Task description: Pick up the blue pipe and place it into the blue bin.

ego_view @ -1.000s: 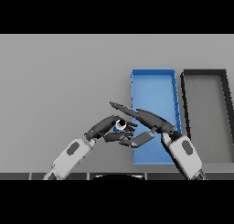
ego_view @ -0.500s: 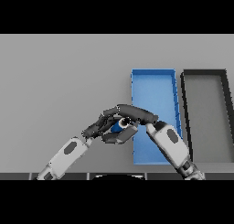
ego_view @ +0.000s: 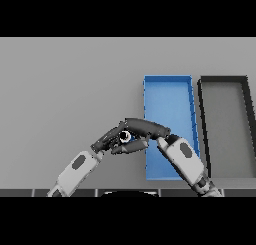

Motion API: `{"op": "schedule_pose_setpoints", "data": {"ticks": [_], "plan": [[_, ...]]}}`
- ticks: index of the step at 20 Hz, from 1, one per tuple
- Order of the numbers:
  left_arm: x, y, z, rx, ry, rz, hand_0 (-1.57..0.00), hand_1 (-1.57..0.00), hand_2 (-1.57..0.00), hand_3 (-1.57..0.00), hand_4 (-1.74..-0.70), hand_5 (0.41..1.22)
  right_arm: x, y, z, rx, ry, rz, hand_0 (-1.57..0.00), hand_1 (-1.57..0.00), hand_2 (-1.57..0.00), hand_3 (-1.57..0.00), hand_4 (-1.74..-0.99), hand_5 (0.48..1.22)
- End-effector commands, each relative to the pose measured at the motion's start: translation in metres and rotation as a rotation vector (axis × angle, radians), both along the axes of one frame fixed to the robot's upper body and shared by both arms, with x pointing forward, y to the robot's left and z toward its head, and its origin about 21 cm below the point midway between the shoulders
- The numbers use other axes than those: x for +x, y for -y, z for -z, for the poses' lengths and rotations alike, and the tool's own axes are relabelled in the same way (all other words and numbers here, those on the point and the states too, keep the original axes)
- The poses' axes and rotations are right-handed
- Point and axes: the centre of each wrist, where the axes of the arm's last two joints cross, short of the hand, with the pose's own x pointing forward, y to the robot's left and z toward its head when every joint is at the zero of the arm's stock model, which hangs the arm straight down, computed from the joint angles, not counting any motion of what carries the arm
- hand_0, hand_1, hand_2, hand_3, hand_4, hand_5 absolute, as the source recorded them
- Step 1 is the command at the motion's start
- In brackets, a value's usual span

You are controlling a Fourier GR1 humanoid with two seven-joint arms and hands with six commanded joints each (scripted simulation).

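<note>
Blue pipe (ego_view: 128, 136) shows only a small round end between dark fingers.

The blue pipe (ego_view: 127, 136) is being almost wholly covered by the right hand (ego_view: 145, 127) and left hand (ego_view: 107, 139); only its ringed end is showing. The blue bin (ego_view: 167, 96) is being partly hidden by the right forearm.
</note>
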Motion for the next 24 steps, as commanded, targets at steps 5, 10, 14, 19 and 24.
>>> {"op": "schedule_pose_setpoints", "data": {"ticks": [5,10,14,19,24], "plan": [[0.005,-0.007,-0.002,0.035,0.076,0.012,-1.16,-1.08,-0.98,-1.07,-1.54,1.221,0.001,0.002,0.000,0.049,-0.044,0.017,-1.54,-1.54,-1.54,-1.53,-1.483,1.179],[0.005,-0.011,0.001,0.138,0.163,0.088,-0.38,-0.35,-0.32,-0.35,-1.09,1.113,-0.002,-0.002,-0.005,-0.007,-0.052,0.022,-1.56,-1.56,-1.56,-1.56,-1.492,1.207],[0.010,-0.014,0.000,0.234,0.130,0.031,-0.15,-0.14,-0.13,-0.14,-0.94,0.785,-0.003,-0.003,-0.006,0.070,-0.029,-0.014,-1.57,-1.57,-1.57,-1.57,-1.496,1.215],[0.010,-0.019,0.003,0.236,0.095,0.022,-0.05,-0.05,-0.04,-0.05,-0.89,0.617,-0.001,-0.002,-0.002,0.073,-0.021,-0.001,-1.57,-1.57,-1.57,-1.57,-1.491,1.219],[0.012,-0.010,0.004,0.245,0.046,-0.004,-0.02,-0.01,-0.01,-0.01,-0.90,0.562,0.002,0.001,-0.008,0.094,-0.045,0.012,-1.57,-1.57,-1.57,-1.57,-1.489,1.220]]}}
